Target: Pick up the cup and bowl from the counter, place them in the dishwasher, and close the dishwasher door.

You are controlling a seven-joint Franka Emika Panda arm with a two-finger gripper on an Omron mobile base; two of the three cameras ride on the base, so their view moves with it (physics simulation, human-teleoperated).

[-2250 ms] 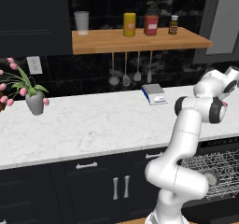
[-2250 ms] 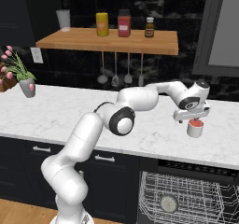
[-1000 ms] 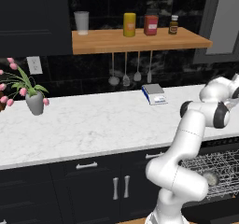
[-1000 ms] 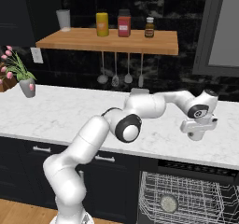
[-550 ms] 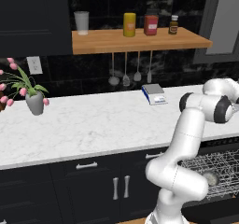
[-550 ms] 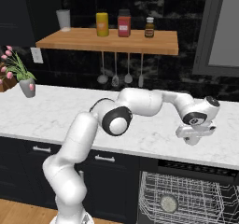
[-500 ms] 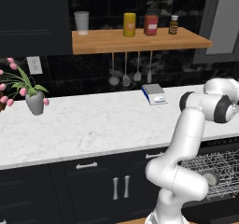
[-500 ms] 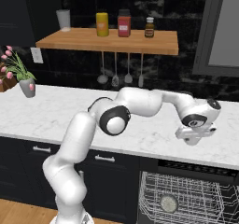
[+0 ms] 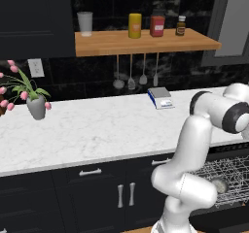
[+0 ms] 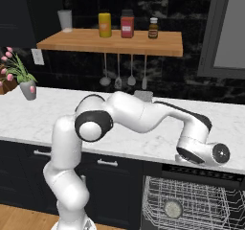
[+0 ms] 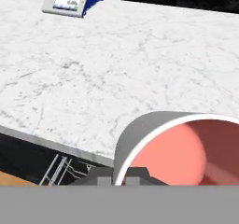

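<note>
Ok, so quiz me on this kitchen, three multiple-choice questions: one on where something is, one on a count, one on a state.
1. The blue-based silver kitchen scale sits:
A. on a chair
B. on the white marble counter
C. on a stove

2. Containers on the wooden wall shelf:
A. two
B. six
C. four

3. The fingers are:
A. closed on the rim of the grey cup with a pink inside
B. spread wide above the scale
C. holding a spoon

Answers:
1. B: it rests on the marble near the back wall.
2. C: a glass, a yellow jar, a red jar and a small brown bottle.
3. A: the hand view shows them pinching the cup's wall.
</note>
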